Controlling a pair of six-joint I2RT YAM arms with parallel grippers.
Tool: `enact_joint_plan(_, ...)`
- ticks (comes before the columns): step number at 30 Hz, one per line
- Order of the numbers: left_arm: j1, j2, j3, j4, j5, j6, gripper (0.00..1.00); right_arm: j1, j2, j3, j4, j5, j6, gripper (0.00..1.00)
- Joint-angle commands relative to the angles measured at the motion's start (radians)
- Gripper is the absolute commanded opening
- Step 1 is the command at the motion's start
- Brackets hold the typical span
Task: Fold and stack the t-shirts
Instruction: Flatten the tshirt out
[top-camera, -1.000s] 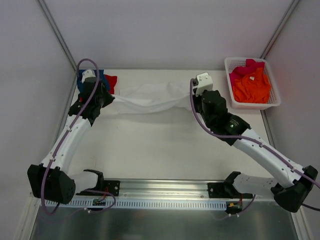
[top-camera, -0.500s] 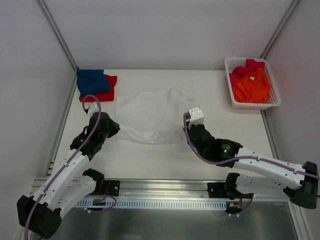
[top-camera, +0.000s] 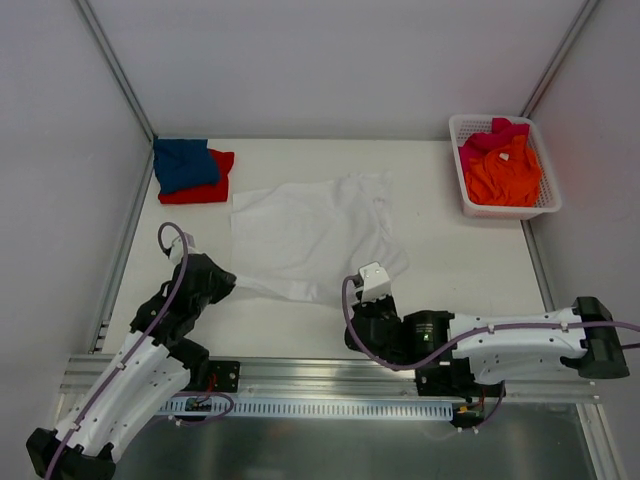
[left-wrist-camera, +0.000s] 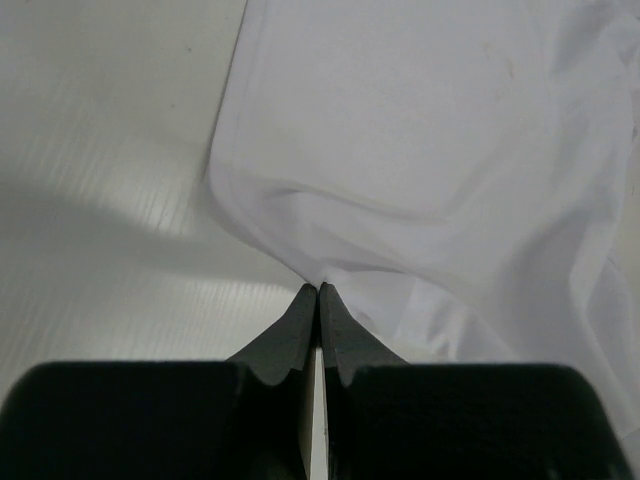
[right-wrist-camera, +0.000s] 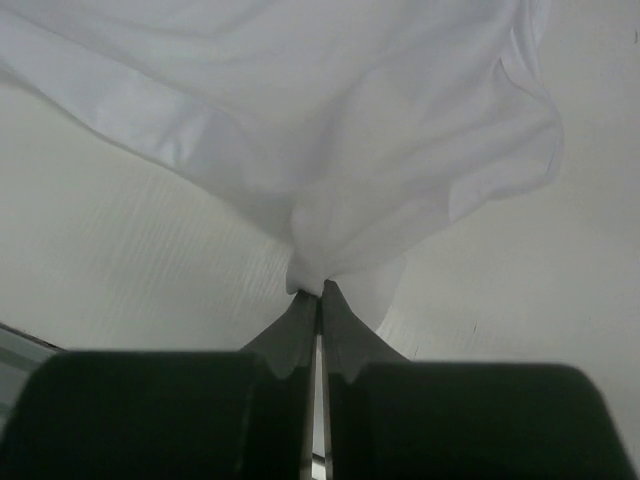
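Note:
The large white t-shirt (top-camera: 310, 235) lies mostly spread across the middle of the table. My left gripper (top-camera: 228, 282) is shut on its near-left edge, seen in the left wrist view (left-wrist-camera: 318, 288) where the cloth (left-wrist-camera: 430, 150) stretches away. My right gripper (top-camera: 362, 300) is shut on its near-right edge, seen in the right wrist view (right-wrist-camera: 320, 285) with the cloth (right-wrist-camera: 330, 110) pulled taut. The folded blue t-shirt (top-camera: 183, 162) lies on the red t-shirt (top-camera: 215, 185) at the far left. The orange t-shirt (top-camera: 505, 172) and pink t-shirt (top-camera: 490, 135) lie in the basket.
The white plastic lattice basket (top-camera: 549, 196) stands at the far right corner. White walls and metal posts bound the table on three sides. A metal rail (top-camera: 330, 385) with the arm bases runs along the near edge.
Both grippers have pulled the white t-shirt toward the near edge, from stretched in the air at the back to mostly laid on the table, its near edge still held up. The blue and red stack is uncovered.

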Motion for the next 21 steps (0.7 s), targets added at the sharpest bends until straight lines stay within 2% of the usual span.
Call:
enact_joint_plan(1, -0.01, -0.055, -0.027, -0.085, -0.019, -0.042, 0.0, 0.066, 0.06, 0.048, -0.12, 0.075, 0.181, 0.0)
enact_joint_plan(6, -0.01, -0.097, -0.055, -0.145, -0.015, -0.062, 0.0, 0.163, 0.149, 0.082, -0.221, 0.095, 0.34, 0.0)
enact_joint_plan(14, -0.014, -0.111, -0.081, -0.174, -0.012, -0.074, 0.0, 0.189, 0.213, 0.113, -0.235, 0.088, 0.38, 0.0)
enact_joint_plan(16, -0.014, -0.115, -0.075, -0.179, -0.018, -0.069, 0.17, 0.189, 0.204, 0.114, -0.246, 0.094, 0.389, 0.07)
enact_joint_plan(17, -0.014, -0.114, -0.072, -0.18, -0.022, -0.065, 0.36, 0.189, 0.203, 0.114, -0.251, 0.101, 0.391, 0.18)
enact_joint_plan(19, -0.014, -0.111, -0.059, -0.182, -0.03, -0.059, 0.49, 0.189, 0.196, 0.117, -0.263, 0.109, 0.39, 0.34)
enact_joint_plan(21, -0.016, -0.1, -0.049, -0.182, -0.039, -0.051, 0.59, 0.189, 0.19, 0.123, -0.281, 0.121, 0.388, 0.39)
